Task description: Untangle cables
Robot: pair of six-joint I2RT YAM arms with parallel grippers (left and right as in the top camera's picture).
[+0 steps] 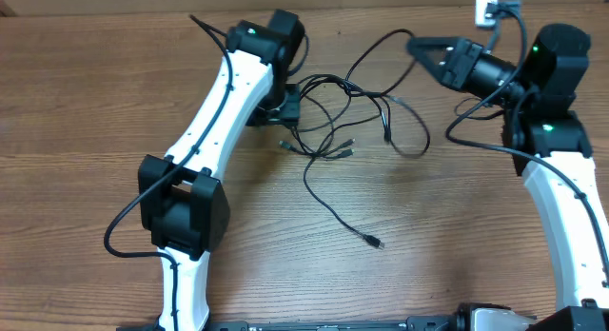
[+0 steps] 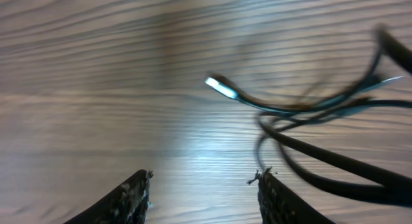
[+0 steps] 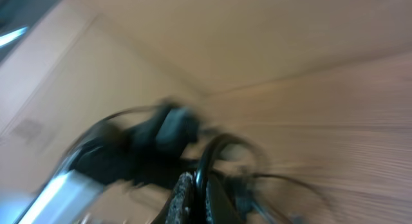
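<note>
Tangled black cables [image 1: 324, 81] lying on the wooden surface [image 1: 86, 103], left hand [image 2: 203, 179] half spread and holding nothing, cables just right of it, right hand [image 1: 415, 44] pinched tight on one raised strand.

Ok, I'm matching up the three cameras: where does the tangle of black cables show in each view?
Overhead: cables spread across the upper centre.
Left wrist: cables on the right, silvery plug pointing left.
Right wrist: cables as blurred dark loops, bottom centre.
Shared landmark: the wood-grain table, under them in all three.
</note>
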